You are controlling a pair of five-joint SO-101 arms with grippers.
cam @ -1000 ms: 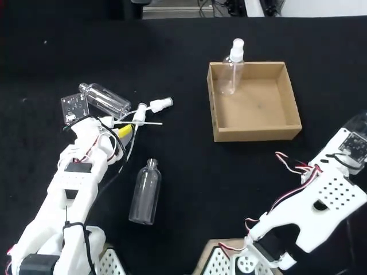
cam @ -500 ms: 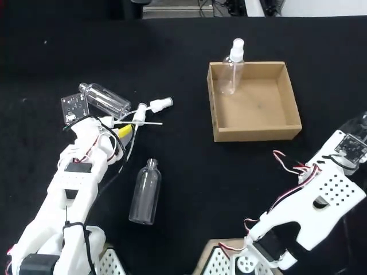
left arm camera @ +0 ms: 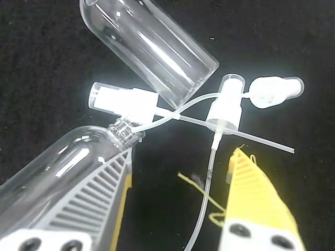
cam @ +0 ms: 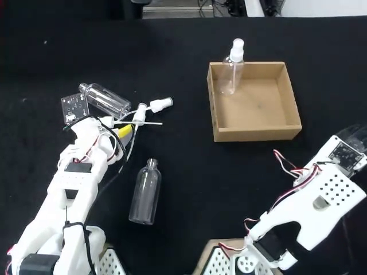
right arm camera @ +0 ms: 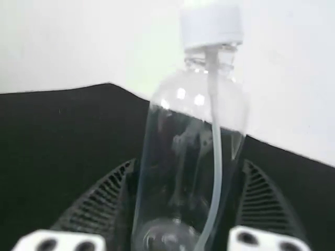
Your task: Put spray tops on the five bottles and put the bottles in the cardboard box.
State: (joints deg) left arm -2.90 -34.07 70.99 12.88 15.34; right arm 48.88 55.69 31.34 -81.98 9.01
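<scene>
Box [cam: 256, 134]: one bottle [cam: 231, 71] standing in a corner.
Right gripper [right arm camera: 187, 172]: open around capped bottle [right arm camera: 191, 120].
Left gripper [left arm camera: 183, 156]: jaws wide apart, over loose tops [left arm camera: 225, 107].

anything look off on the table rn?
Yes: beside the left gripper, three loose spray tops lie tangled, dip tubes crossed, next to an uncapped bottle on its side. A lone bottle, also uncapped, lies apart from them.

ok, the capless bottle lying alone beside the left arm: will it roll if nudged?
Probably. The bottle is round and lies on its side on the flat table, so a sideways push likely rolls it. It looks clear and empty, so probably light and quick to skid. Its glossy wall may slip in a grip.
</scene>
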